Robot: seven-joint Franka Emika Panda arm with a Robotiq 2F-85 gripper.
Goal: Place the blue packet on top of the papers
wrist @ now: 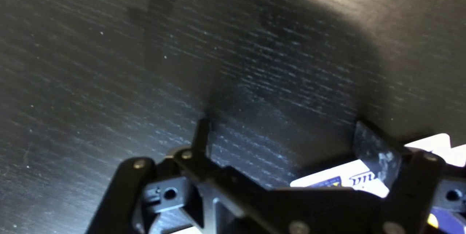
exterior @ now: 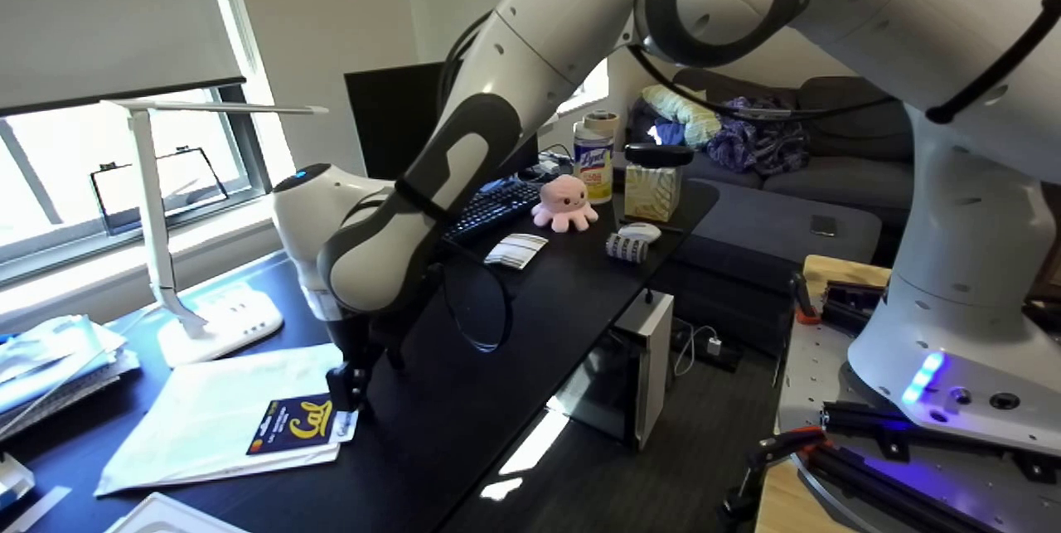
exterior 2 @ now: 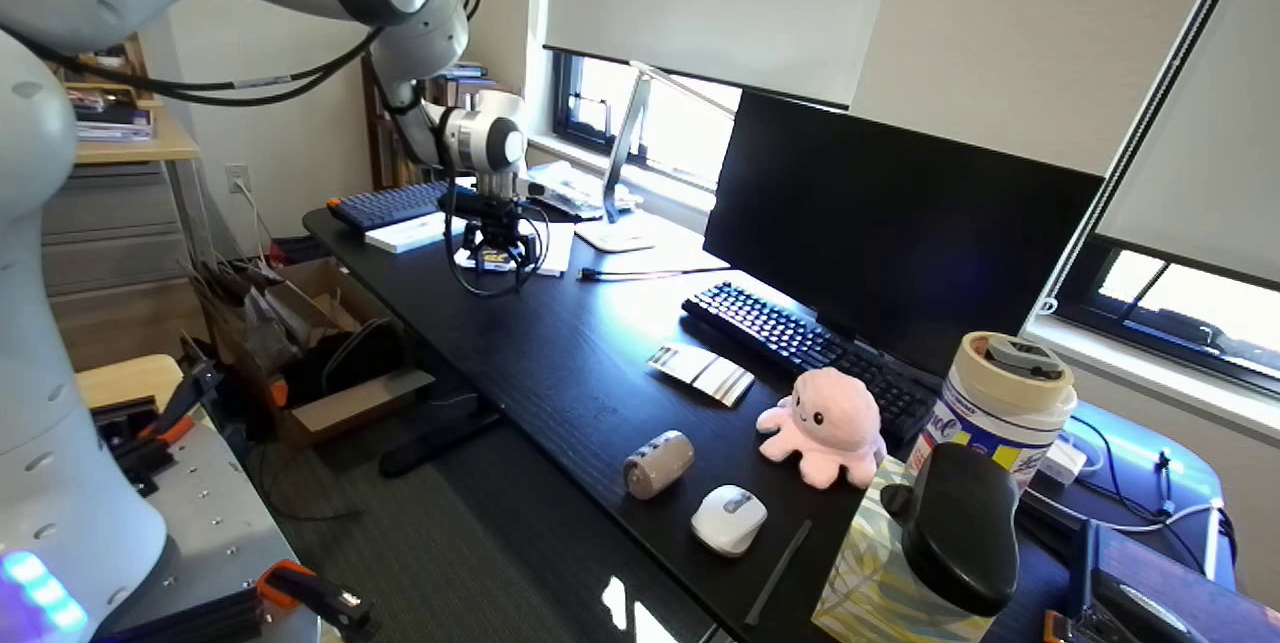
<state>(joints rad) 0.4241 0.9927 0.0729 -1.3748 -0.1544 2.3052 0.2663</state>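
A: Claw (wrist: 283, 130) spread wide, grasping nothing. Blue Cal packet (exterior: 288, 425) lies on the white papers (exterior: 211, 413), one end overhanging.
B: Risk: finger (wrist: 375, 150) at that end may snag on lifting, dragging it off.

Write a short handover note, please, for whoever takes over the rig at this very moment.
Gripper: open, holding nothing, close above the desk at the edge of the papers; whether it touches the blue packet, I cannot tell.
Packet: lying mostly on the papers, its white end jutting past their edge by the gripper.
Done: the packet is on top of the papers.
Left: probably only backing off with care, and perhaps nudging the packet further in.
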